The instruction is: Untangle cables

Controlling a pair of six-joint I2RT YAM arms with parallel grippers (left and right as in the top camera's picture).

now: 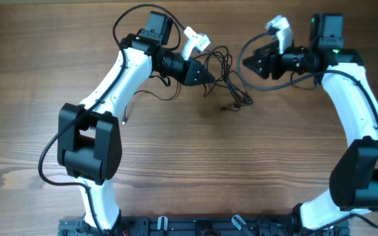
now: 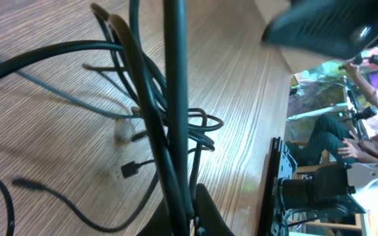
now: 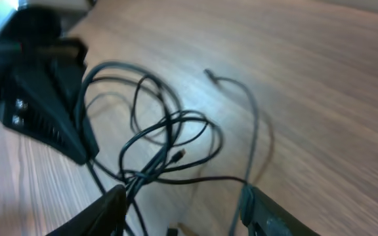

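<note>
Left claw (image 2: pixel 190 213) is clamped shut on a strand of the thin black flexible cables (image 2: pixel 176 131), which rise straight out of its jaws. Right claw (image 3: pixel 182 210) stands well open and grips nothing; one strand runs just beside one of its fingers (image 3: pixel 107 210). Beyond both claws, between their tips, the knotted loops hang above the brown wood-grain table (image 3: pixel 320 78). I judge we're mid-separation: next I'd take a different loop with the right claw and draw the two apart gently. No writing I can read.
</note>
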